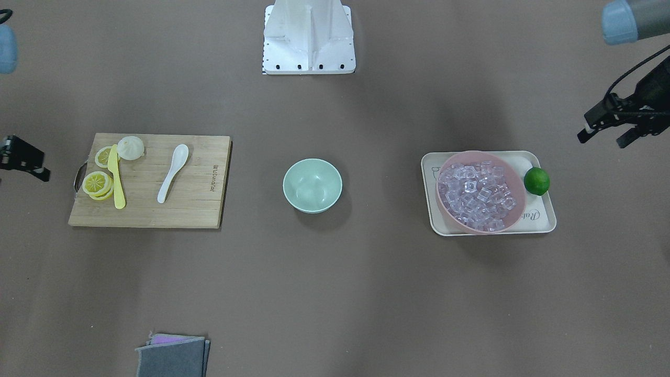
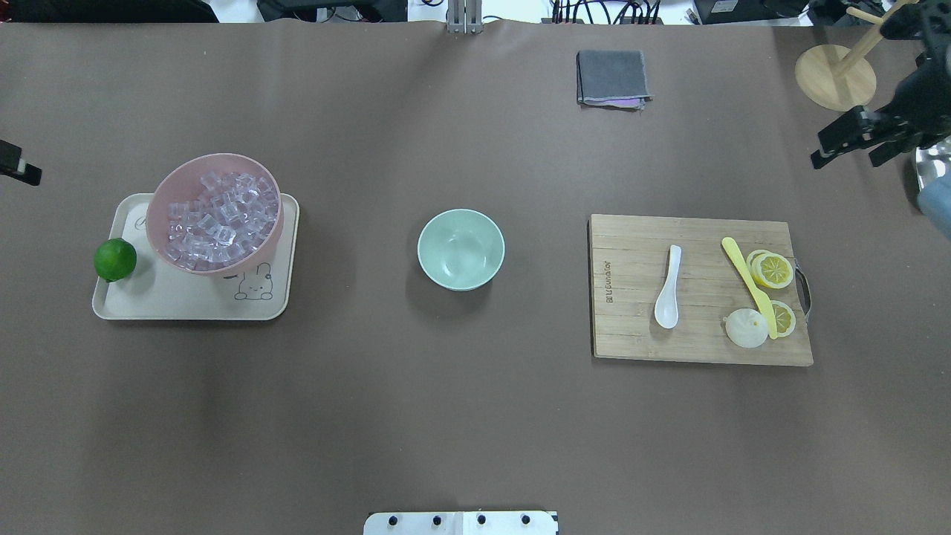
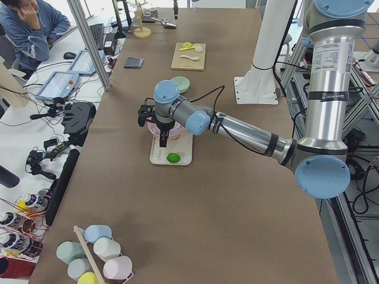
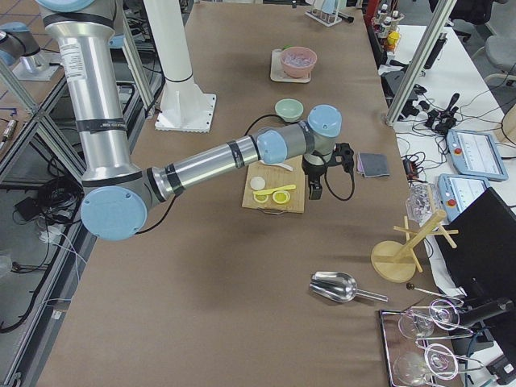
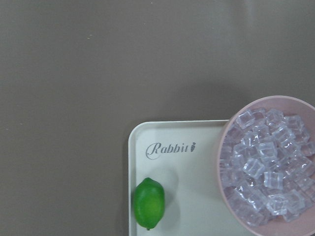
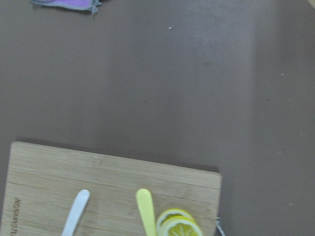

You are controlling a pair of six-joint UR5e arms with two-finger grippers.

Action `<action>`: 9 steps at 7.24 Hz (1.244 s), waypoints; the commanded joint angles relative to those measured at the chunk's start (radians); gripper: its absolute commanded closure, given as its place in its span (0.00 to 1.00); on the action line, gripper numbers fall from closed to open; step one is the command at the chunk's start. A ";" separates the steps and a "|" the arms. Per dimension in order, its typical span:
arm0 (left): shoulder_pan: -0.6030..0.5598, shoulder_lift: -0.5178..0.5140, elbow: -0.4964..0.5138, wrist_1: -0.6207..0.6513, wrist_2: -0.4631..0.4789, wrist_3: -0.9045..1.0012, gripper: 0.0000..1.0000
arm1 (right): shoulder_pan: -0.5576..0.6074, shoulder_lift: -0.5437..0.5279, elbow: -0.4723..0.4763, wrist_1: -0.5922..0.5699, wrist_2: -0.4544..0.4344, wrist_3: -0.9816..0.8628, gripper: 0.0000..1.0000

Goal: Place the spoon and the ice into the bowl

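The white spoon (image 1: 172, 173) lies on the wooden cutting board (image 1: 199, 209), and it also shows in the overhead view (image 2: 667, 286). The mint-green bowl (image 1: 312, 184) stands empty at the table's middle (image 2: 461, 249). Ice cubes (image 1: 477, 195) fill the pink bowl (image 2: 160, 193) on a cream tray (image 2: 186, 305); they also show in the left wrist view (image 5: 268, 167). My left gripper (image 1: 599, 140) hangs open and empty above the table, beyond the tray's lime end. My right gripper (image 2: 843, 160) is open and empty, off the board's far right corner.
A lime (image 1: 536, 180) sits on the tray beside the pink bowl. A yellow knife (image 2: 747, 282), lemon slices (image 2: 773, 269) and a white bun-like piece (image 2: 746, 328) share the board. A folded grey cloth (image 2: 611, 78) and a wooden stand (image 2: 836, 74) are at the far edge.
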 commanded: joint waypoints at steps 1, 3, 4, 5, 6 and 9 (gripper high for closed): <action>0.069 -0.054 0.012 0.002 0.029 -0.037 0.03 | -0.199 0.011 -0.025 0.183 -0.120 0.302 0.14; 0.126 -0.129 0.061 0.006 0.031 -0.035 0.03 | -0.305 0.014 -0.039 0.191 -0.192 0.418 0.17; 0.158 -0.166 0.076 0.008 0.066 -0.044 0.03 | -0.322 0.016 -0.048 0.191 -0.200 0.420 0.21; 0.187 -0.170 0.082 0.008 0.074 -0.051 0.04 | -0.339 0.021 -0.061 0.191 -0.202 0.431 0.24; 0.193 -0.168 0.084 0.006 0.075 -0.049 0.04 | -0.358 0.021 -0.070 0.191 -0.208 0.443 0.26; 0.215 -0.180 0.092 0.008 0.095 -0.052 0.04 | -0.401 0.025 -0.093 0.191 -0.237 0.460 0.31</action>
